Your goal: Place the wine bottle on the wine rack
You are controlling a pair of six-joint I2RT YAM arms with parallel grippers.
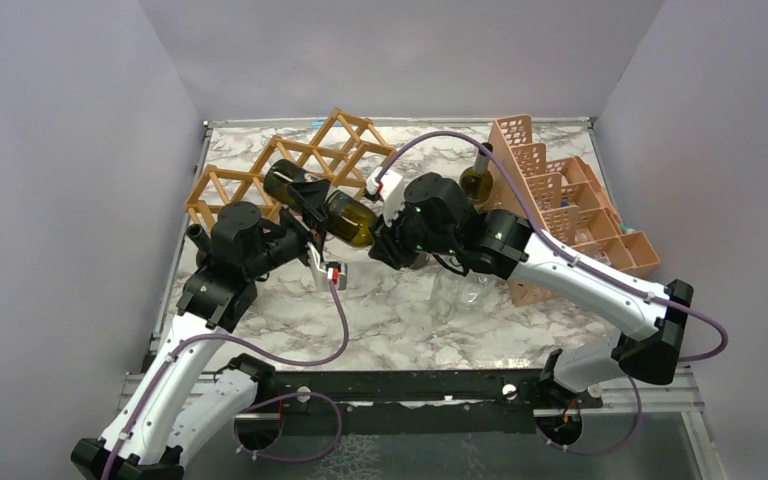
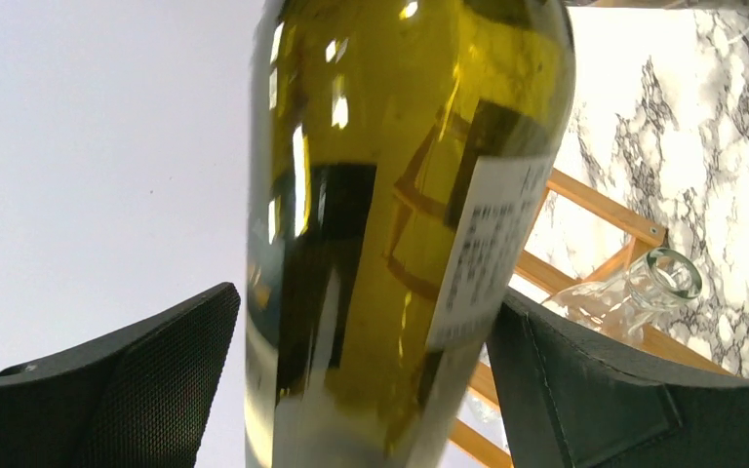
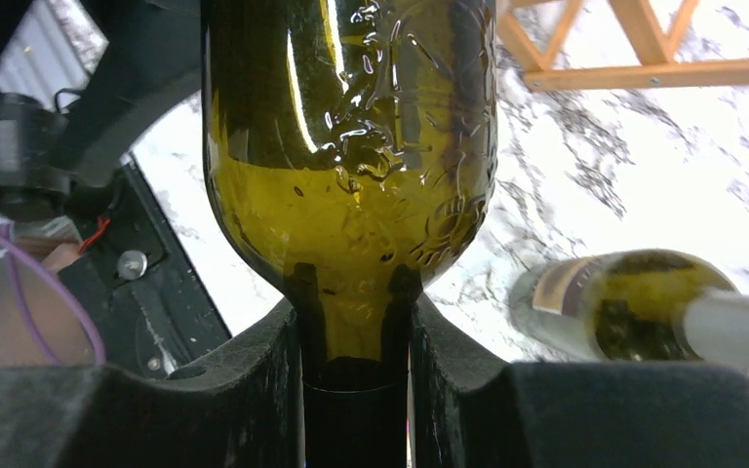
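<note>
Step in hand: insertion, by our read. The wine bottle (image 1: pixel 352 220) lies about level above the surface (image 1: pixel 400 320), base toward the wine rack (image 1: pixel 305 150), neck toward the right arm. From the top view the base sits at the rack's front sticks. We can't tell whether it is inside a cell yet.

Right claw (image 3: pixel 356 336): clamped on the bottle's neck just below the shoulder, a pad on each side. It looks like the only grip carrying the load.

Left claw (image 2: pixel 363 297): jaws apart, straddling the bottle's body near the label. The pads are close to the glass, with a thin gap showing on one side. We read it as not gripping.

Next move, as we see it:
- The right arm lines the bottle's axis up with an open cell and pushes it in base first.
- The left arm backs out sideways, or it blocks the path between bottle and rack.
- A neck-only grip leaves a long lever, so we expect the base to sag. Go slow.

Edges and room:
- The rack sticks are thin and the cells only a little wider than the bottle, so a base edge can catch on a stick.
- The rack sits near the left wall (image 1: pixel 60 200), with little room behind it.
- Both wrists crowd mid-surface, just beside each other.
- A clear glass bottle (image 2: pixel 668 278) lies near the rack sticks.
- The pink crate (image 1: pixel 560 200) and a second bottle (image 1: pixel 477 182) sit behind the right arm, near its elbow.
- Open room lies toward the near edge.
</note>
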